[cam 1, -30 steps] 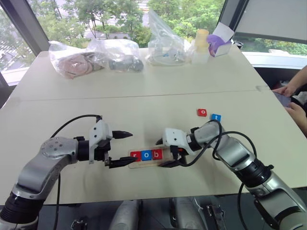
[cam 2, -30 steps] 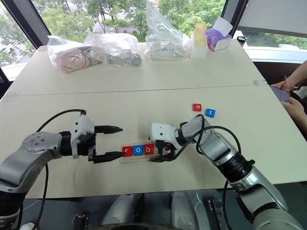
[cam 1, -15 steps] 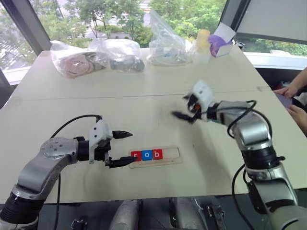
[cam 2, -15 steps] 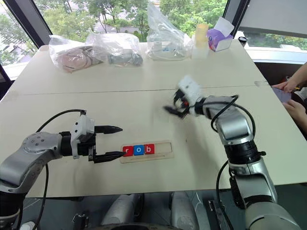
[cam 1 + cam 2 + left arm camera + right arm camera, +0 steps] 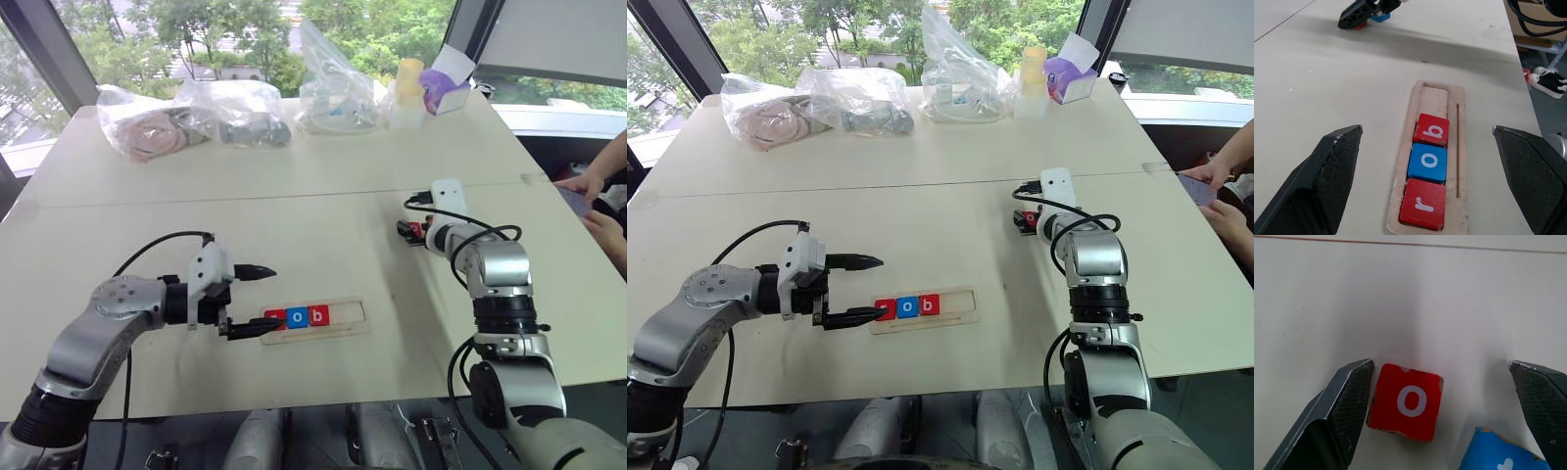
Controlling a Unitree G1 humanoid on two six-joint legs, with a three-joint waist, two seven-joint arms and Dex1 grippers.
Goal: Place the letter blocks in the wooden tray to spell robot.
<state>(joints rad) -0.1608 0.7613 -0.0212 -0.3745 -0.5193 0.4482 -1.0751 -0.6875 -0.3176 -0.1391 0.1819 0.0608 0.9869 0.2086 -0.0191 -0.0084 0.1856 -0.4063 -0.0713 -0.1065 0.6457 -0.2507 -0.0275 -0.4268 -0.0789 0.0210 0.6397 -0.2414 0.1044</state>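
The right gripper (image 5: 1440, 396) had swung from the wooden tray (image 5: 315, 320) to the red o block (image 5: 1406, 402) — both grippers' fingers open, the left gripper (image 5: 253, 299) empty; closing risked snagging the blue t block (image 5: 1503, 456).

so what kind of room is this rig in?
Probably an office or meeting room, upper floor perhaps: a pale table by big windows onto treetops, a seated person's hand at its edge, bagged items at the far side.
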